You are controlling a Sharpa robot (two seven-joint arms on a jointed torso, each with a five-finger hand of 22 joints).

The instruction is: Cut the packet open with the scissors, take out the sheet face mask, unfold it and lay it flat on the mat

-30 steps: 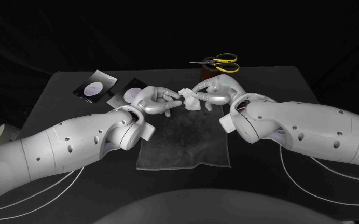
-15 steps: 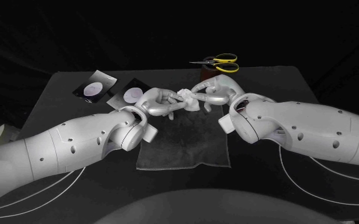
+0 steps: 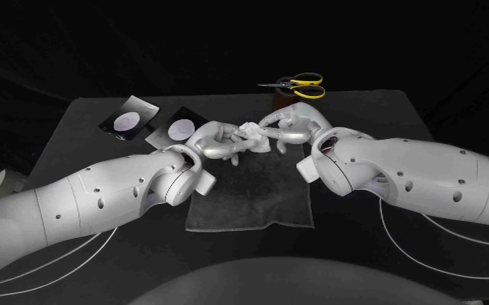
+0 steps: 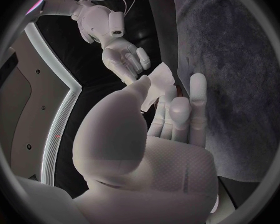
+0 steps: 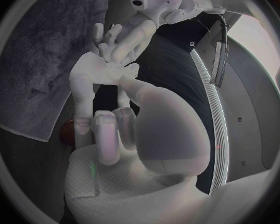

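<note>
Black table holds mat; left robot hand reaches for mask pinched by right robot hand (scissors behind).

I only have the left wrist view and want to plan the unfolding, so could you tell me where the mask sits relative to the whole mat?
Observer: In the head view the right hand holds the bunched sheet mask over the far end of the mat.
Operator: Thank you; where are the scissors?
Observer: The scissors lie at the table's far edge, beyond the right hand.
Operator: And the packets?
Observer: One packet and a second packet lie on the table, left of the mat's far end.
</note>
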